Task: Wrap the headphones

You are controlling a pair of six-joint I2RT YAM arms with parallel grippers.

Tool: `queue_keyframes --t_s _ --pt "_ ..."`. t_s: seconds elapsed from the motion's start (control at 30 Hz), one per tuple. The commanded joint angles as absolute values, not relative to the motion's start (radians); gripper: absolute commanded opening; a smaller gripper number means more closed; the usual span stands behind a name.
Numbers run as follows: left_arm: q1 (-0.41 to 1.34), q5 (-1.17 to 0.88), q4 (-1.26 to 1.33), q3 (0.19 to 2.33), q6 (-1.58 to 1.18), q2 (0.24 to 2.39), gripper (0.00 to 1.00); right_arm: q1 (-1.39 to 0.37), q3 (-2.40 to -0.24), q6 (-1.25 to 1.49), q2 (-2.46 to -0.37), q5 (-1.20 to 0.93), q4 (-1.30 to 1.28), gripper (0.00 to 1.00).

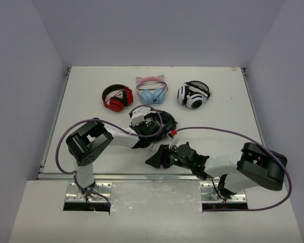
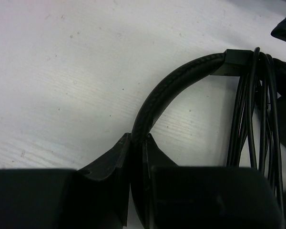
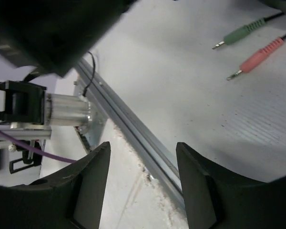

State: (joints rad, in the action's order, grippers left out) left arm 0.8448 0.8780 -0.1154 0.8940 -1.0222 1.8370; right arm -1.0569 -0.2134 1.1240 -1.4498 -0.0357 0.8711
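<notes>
The all-black headphones (image 1: pixel 159 123) lie at the table's middle, in front of the other pairs. My left gripper (image 1: pixel 142 129) is shut on their thin textured headband (image 2: pixel 167 88); in the left wrist view the gripper (image 2: pixel 137 139) pinches the band between both fingers. Several loops of thin black cable (image 2: pixel 257 109) hang over the band next to its slider. The cable's green plug (image 3: pixel 243 32) and pink plug (image 3: pixel 260 56) lie loose on the table. My right gripper (image 1: pixel 154 158) is open and empty, just near of the headphones; in its own view the gripper (image 3: pixel 143 148) is over the table's front rail.
Red-and-black headphones (image 1: pixel 117 97), pale blue cat-ear headphones (image 1: pixel 151 91) and white-and-black headphones (image 1: pixel 193 94) stand in a row at the back. The metal front rail (image 3: pixel 133 129) of the table runs under the right gripper. Purple arm cables (image 1: pixel 228 132) arc over the table.
</notes>
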Motion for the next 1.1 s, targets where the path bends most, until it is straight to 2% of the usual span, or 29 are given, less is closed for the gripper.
queue_keyframes --t_s 0.0,0.1,0.13,0.23,0.27,0.3,0.33,0.47,0.63,0.7,0.87,1.07 --pt "0.825 0.873 -0.031 0.874 -0.872 1.833 0.0 -1.091 -0.199 1.098 -1.315 -0.005 0.798 0.59" --pt "0.822 0.877 -0.034 0.882 -0.821 1.829 0.0 -1.117 -0.173 1.075 -1.104 0.066 0.629 0.61" --pt "0.819 0.87 -0.032 0.885 -0.81 1.83 0.0 -1.121 -0.176 1.06 -0.977 0.095 0.494 0.63" --pt "0.805 0.842 -0.018 0.885 -0.766 1.836 0.03 -1.126 -0.205 1.01 -0.741 0.199 0.227 0.79" --pt "0.805 0.838 -0.017 0.882 -0.759 1.836 0.06 -1.126 -0.219 0.994 -0.692 0.224 0.157 0.84" --pt "0.802 0.827 0.017 0.879 -0.741 1.836 0.08 -1.126 -0.248 0.965 -0.652 0.266 0.041 0.95" --pt "0.802 0.821 0.017 0.879 -0.724 1.833 0.09 -1.126 -0.264 0.953 -0.615 0.287 -0.006 0.99" --pt "0.801 0.782 0.064 0.88 -0.634 1.83 0.11 -1.124 -0.317 0.901 -0.505 0.36 -0.208 0.99" --pt "0.798 0.671 0.057 0.933 -0.476 1.859 0.01 -1.126 -0.414 0.819 -0.459 0.42 -0.397 0.99" --pt "0.798 0.637 0.032 0.959 -0.422 1.881 0.0 -1.126 -0.455 0.796 -0.44 0.445 -0.458 0.99" --pt "0.798 0.54 0.003 0.986 -0.285 1.89 0.01 -1.126 -0.528 0.746 -0.374 0.479 -0.544 0.99" --pt "0.798 0.516 0.003 0.982 -0.105 1.87 0.0 -1.126 -0.568 0.726 -0.307 0.445 -0.56 0.99"
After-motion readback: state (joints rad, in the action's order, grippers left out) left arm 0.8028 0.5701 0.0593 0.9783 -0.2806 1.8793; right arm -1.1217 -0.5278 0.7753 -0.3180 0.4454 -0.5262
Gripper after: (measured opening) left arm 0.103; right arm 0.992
